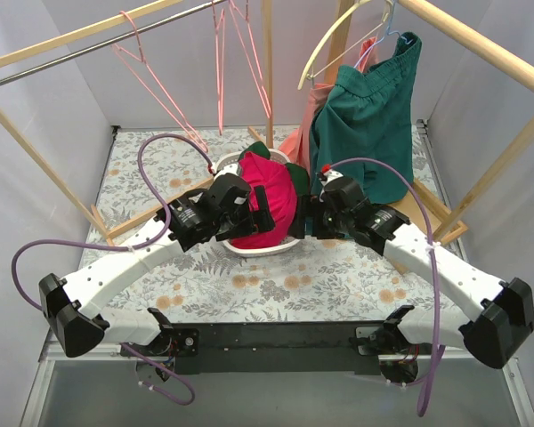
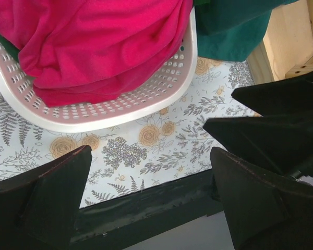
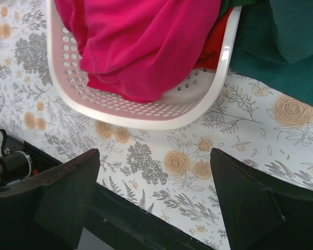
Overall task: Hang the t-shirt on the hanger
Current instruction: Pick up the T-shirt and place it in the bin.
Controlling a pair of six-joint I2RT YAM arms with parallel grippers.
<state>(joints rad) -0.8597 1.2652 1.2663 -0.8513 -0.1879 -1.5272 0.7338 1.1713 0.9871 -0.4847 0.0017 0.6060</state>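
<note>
T-shirt (image 1: pixel 280 213), crimson-pink, judged soft, light, limp: heaped in white basket (image 2: pixel 94 124) at desk (image 1: pixel 276 285) centre, left tool (image 2: pixel 148 156) at 9 o'clock, right tool (image 3: pixel 154 156) at 3 o'clock, both spread wide, holding nothing; best pinched at a top fold.

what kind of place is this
Likely a mock laundry corner for robots: a white perforated plastic basket holding a crimson-pink cloth t-shirt, a thin pale-pink wire hanger on a wooden frame.

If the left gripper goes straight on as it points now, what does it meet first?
Probably the near wall of the white basket, the t-shirt heaped inside; depth is unclear, so the left gripper might touch the tablecloth first.
</note>
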